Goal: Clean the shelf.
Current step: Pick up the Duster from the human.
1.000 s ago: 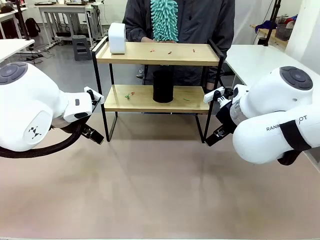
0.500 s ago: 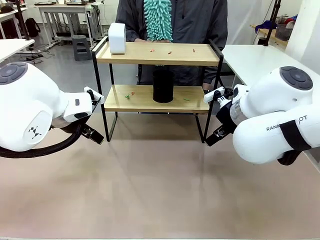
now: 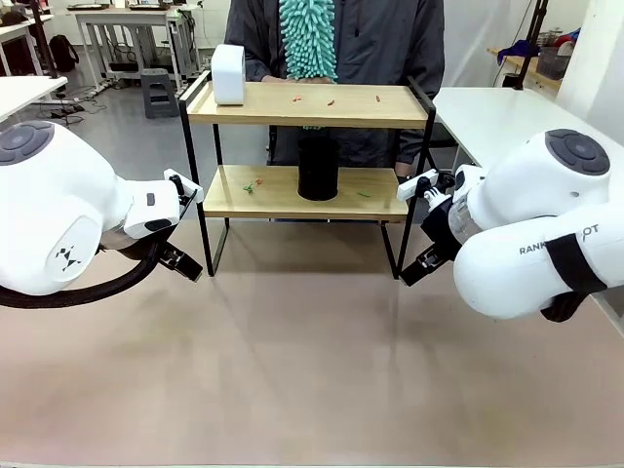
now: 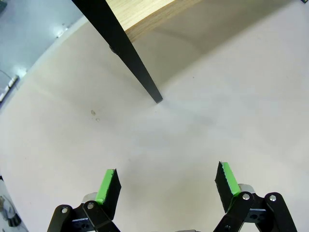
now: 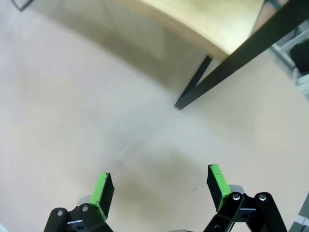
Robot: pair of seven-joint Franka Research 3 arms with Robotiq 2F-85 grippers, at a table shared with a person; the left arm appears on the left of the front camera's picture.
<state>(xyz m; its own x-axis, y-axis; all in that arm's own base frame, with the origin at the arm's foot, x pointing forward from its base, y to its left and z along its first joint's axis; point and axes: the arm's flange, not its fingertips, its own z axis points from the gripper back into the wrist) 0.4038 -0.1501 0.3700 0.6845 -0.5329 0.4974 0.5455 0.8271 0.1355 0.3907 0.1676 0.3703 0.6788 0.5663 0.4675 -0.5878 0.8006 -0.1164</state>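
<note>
Left gripper point(image 4: 166, 179) is spread wide with nothing between its green pads point(image 4: 107, 186); right gripper point(image 5: 161, 181) is the same, spread and empty. Both hang low over the beige table point(image 3: 292, 380). Just ahead of each stands a front leg of the shelf point(image 3: 292, 119): the left front foot point(image 4: 157, 99) lies beyond my left fingers, the right front foot point(image 5: 179, 105) beyond my right. The shelf sits across the table from me, its long axis running left to right and square to my reach, so I judge neither arm clearly nearer. On the lower board there is a green scrap point(image 3: 249, 187) toward my left and a black cylinder point(image 3: 317, 168) at the middle. On the top board a white box point(image 3: 228, 74) stands at the left end, with small crumbs point(image 3: 331, 101) from the middle rightward. Behind the shelf, the person holds a teal duster point(image 3: 309, 39) above the top board. Against a second ago, the duster and person have shifted toward my left; my arms have not moved.
</note>
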